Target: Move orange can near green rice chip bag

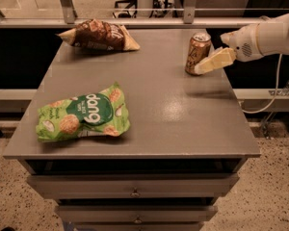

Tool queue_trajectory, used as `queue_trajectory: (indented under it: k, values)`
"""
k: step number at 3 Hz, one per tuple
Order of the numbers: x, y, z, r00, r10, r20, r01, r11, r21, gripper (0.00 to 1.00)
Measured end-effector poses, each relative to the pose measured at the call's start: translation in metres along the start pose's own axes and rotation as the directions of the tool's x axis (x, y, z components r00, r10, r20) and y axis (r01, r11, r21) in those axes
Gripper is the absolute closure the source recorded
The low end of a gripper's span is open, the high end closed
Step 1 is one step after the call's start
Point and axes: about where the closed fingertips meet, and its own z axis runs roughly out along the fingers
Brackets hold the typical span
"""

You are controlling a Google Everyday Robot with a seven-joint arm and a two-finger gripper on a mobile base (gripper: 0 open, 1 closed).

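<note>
The orange can (197,52) stands upright on the grey table (159,100) near its back right edge. The green rice chip bag (84,113) lies flat at the front left, far from the can. My gripper (207,65) reaches in from the right on a white arm. Its pale finger (216,60) sits right at the can's right side, low against it. I see only that one finger clearly.
A brown-and-tan chip bag (98,34) lies at the back left of the table. Drawers (135,192) sit below the table front. A rail (135,20) runs behind the table. A cable (274,93) hangs at the right.
</note>
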Motion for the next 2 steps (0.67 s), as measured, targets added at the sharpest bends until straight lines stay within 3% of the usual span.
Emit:
queue_trajectory:
  k: [1, 2]
  values:
    - [-0.006, 0.005, 0.020, 0.997, 0.021, 0.068, -0.019, 0.9992, -0.034, 0.00]
    - [-0.013, 0.008, 0.034, 0.991, 0.037, 0.129, -0.030, 0.9978, -0.060, 0.13]
